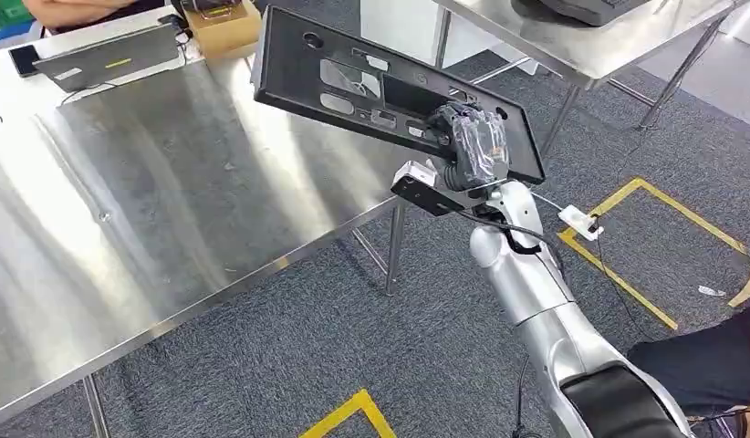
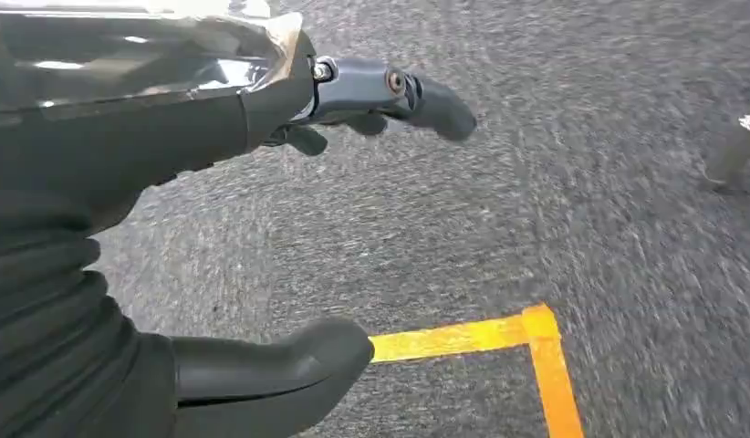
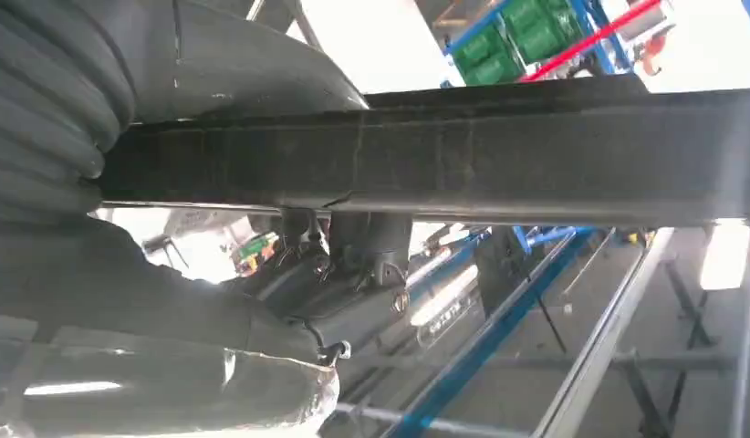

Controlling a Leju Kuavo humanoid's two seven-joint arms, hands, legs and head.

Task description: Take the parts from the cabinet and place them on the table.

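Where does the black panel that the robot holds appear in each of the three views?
Head view: the black panel is upper centre, tilted, above the steel table's corner, held by the right hand.
Right wrist view: its dark edge runs across the picture.
Left wrist view: not in it; the left hand hangs over grey carpet.
Shared landmark: the right hand.

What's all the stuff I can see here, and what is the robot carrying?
Flat black plastic panel with cut-outs: one, black, carried over the near table's right edge.
Shiny steel table: one, silver, left of the robot.
Second steel table: one, silver, far right.
Grey laptop: one, on the near table's far end.
Cardboard box: one, brown, beside the laptop.
Yellow floor tape: several lines, on grey carpet.
Person's dark clothing: lower right.
Right hand: silver arm, grips the panel.
Left hand: grey, holds nothing, above the carpet.
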